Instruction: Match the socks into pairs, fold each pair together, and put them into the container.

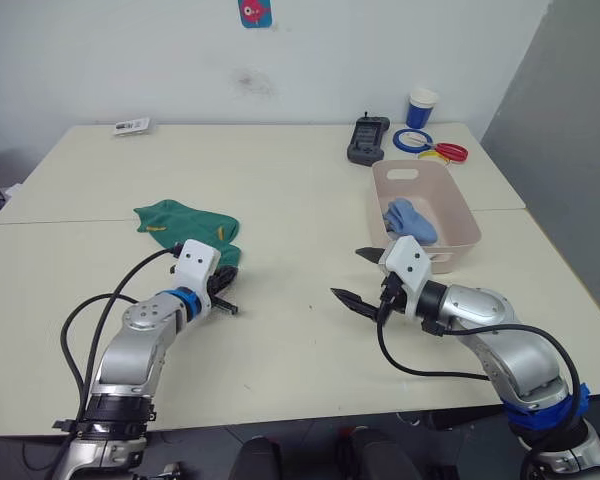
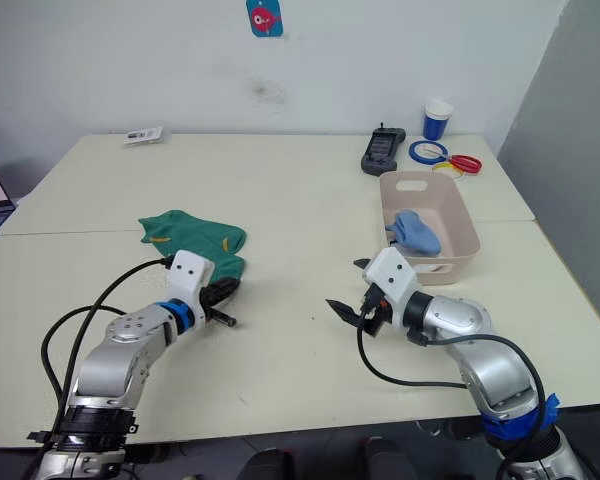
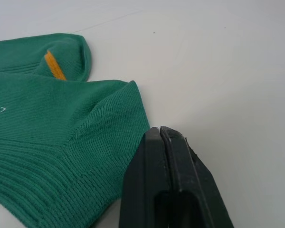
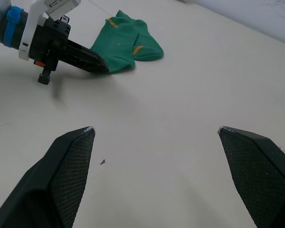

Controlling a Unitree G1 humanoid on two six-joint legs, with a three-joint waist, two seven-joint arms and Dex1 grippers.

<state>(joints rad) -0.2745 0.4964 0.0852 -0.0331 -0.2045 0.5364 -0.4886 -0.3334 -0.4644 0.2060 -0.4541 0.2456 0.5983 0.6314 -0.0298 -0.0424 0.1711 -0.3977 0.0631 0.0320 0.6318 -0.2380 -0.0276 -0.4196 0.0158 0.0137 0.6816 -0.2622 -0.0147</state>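
Two dark green socks (image 1: 185, 222) with small yellow marks lie overlapping on the table's left half. My left gripper (image 1: 225, 276) rests at their near right edge, fingers (image 3: 164, 156) pressed shut with no cloth between them; the tip touches or nearly touches the sock's ribbed cuff (image 3: 85, 142). My right gripper (image 1: 352, 277) stands open above bare table, just in front of the pink-beige container (image 1: 462, 218). A bundle of light blue socks (image 1: 408, 220) lies inside the container. The right wrist view also shows the left gripper (image 4: 97, 65) at the green socks (image 4: 126, 45).
Behind the container stand a black handheld device (image 1: 368, 138), a blue tape ring (image 1: 412, 140), red scissors (image 1: 446, 152) and a blue-and-white paper cup (image 1: 421, 106). A small card (image 1: 132, 125) lies at the far left corner. Cables trail from both wrists.
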